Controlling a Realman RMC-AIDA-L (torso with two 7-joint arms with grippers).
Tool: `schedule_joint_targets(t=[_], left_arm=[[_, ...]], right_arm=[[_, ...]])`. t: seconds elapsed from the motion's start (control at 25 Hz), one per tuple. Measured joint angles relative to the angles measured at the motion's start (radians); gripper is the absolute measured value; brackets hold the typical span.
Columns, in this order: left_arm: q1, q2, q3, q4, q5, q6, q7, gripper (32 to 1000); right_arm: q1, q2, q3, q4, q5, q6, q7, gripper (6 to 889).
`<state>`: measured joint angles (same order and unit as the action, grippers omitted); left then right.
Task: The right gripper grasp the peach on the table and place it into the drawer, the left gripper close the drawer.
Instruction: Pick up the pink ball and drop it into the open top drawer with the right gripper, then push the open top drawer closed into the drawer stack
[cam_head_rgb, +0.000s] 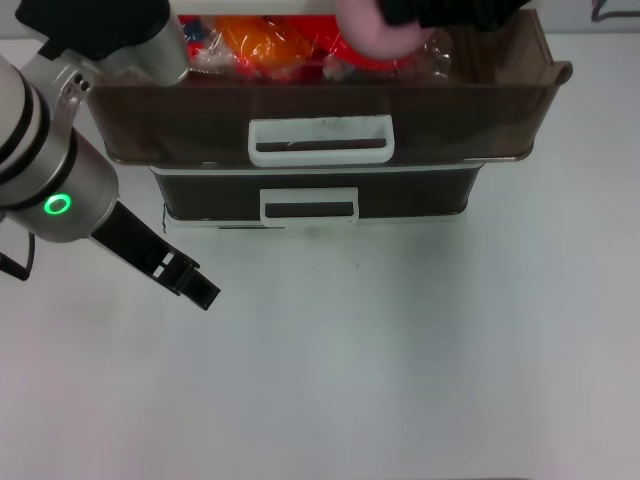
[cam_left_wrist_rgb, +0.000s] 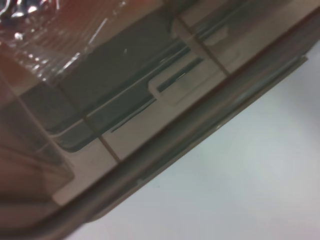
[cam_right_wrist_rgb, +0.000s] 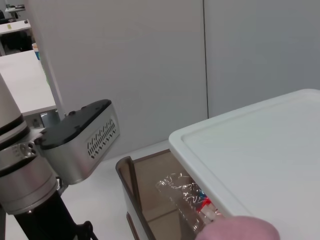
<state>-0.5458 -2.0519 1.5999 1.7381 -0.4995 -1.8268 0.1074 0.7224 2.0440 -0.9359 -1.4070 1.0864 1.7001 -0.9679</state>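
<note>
Peach (cam_head_rgb: 375, 32) above open drawer (cam_head_rgb: 320, 100), right of centre, over wrapped snacks (cam_head_rgb: 265, 45); right gripper (cam_head_rgb: 455, 10) just above, gripping it as far as visible, fingertips cut off at frame edge. Peach judged light, round, matte, soft-skinned; bruises if squeezed, so hold across widest part, gentle force. Left gripper (cam_head_rgb: 190, 280) hangs over table (cam_head_rgb: 400, 350), left of handle (cam_head_rgb: 320, 140), well apart; fingers look closed. No readable writing or brands.
</note>
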Motion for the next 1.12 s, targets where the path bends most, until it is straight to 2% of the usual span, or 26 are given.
schedule_joint_targets(t=[0.24,0.48,0.68,0.92,1.12], left_arm=[[0.001,0.0000,-0.021,-0.001,-0.011,0.000,0.004,798],[0.002,0.0007,-0.024,-0.004,-0.014,0.000,0.004,798],[0.003,0.0010,-0.025,-0.006,-0.014,0.001,0.005,798],[0.003,0.0011,-0.025,-0.006,-0.014,0.001,0.005,798],[0.003,0.0011,-0.025,-0.006,-0.014,0.001,0.005,798]], right_arm=[[0.003,-0.004,0.000,0.022,0.000,-0.001,0.003,310],[0.004,-0.006,-0.023,0.024,-0.014,-0.001,0.007,525],[0.009,0.000,-0.026,0.017,-0.044,-0.001,0.010,763],[0.009,0.001,-0.020,0.016,-0.046,0.000,0.011,881],[0.009,0.001,-0.018,0.015,-0.041,0.000,0.011,876]])
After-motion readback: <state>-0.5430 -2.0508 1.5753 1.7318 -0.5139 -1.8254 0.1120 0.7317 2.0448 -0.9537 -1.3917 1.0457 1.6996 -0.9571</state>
